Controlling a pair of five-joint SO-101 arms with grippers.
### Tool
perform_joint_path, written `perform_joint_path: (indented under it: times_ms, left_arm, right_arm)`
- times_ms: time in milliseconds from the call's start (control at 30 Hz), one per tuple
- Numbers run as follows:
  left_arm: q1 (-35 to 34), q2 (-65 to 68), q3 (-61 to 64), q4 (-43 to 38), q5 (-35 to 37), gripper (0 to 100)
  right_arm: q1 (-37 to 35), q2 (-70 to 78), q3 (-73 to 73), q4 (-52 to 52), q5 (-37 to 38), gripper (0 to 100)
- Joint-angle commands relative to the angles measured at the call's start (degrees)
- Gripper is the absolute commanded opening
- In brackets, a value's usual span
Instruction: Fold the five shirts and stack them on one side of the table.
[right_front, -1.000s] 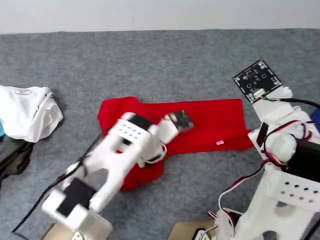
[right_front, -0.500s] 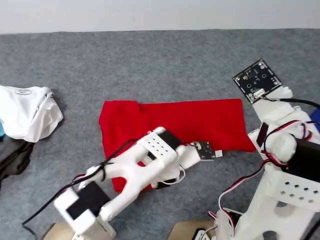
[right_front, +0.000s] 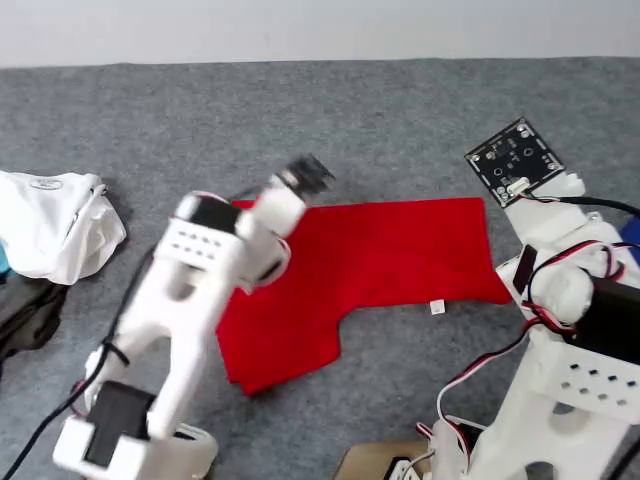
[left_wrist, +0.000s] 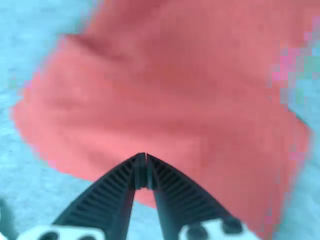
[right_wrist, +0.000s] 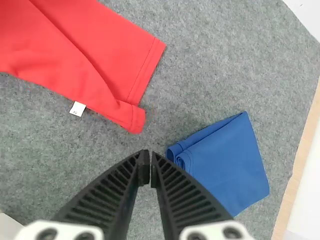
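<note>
Red shirt (right_front: 390, 250): lies spread in the middle of the bench (right_front: 330, 130), its length running left to right. A flap at its left end reaches toward the near edge. It is flat but, as I judge it, only partly folded.
Left hand (left_wrist: 141, 170): jaws closed together with nothing between them, raised above the left part of the red shirt.
Right hand (right_wrist: 145, 167): closed and empty, over bare bench between the red shirt's right end and the blue shirt (right_wrist: 225, 165).
Done so far: the blue shirt is folded into a small neat packet close to the bench's right edge. It looks like the only finished one, and probably the start of the stack.
Left to do: finish folding the red shirt and carry it to the stack. The white shirt (right_front: 50, 225) sits crumpled at the left edge, with a dark garment (right_front: 25, 305) bunched just nearer beside it. Both are unfolded.
Progress: early, roughly one of five.
Hard to make out: the left arm is blurred in the high view and covers the red shirt's far left corner, so the collar end cannot be read. The dark garment is cut off at the left. A fifth shirt cannot be picked out for certain.
Small detail: a white tag (right_wrist: 77, 108) shows on the red shirt's near hem.
</note>
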Motion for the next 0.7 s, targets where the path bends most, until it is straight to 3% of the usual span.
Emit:
perform_joint_path:
  times_ms: [0, 200, 400, 667]
  left_arm:
    - [-5.3, 6.5, -8.3, -2.9, -0.6, 1]
    - [-9.6, 22.9, -24.6, -1.4, -0.6, 1]
    - [-12.0, 38.0, -35.9, 6.4, -3.6, 1]
    - [-18.0, 47.3, -53.1, 15.7, -4.0, 1]
  right_arm:
    - [0.1, -1.2, -0.1, 2.2, -0.5, 1.0]
    - [0.2, -1.3, -0.1, 2.2, -0.5, 1.0]
    - [0.3, -1.3, -0.1, 2.2, -0.5, 1.0]
    - [0.1, -0.8, 2.6, 1.6, -0.5, 1.0]
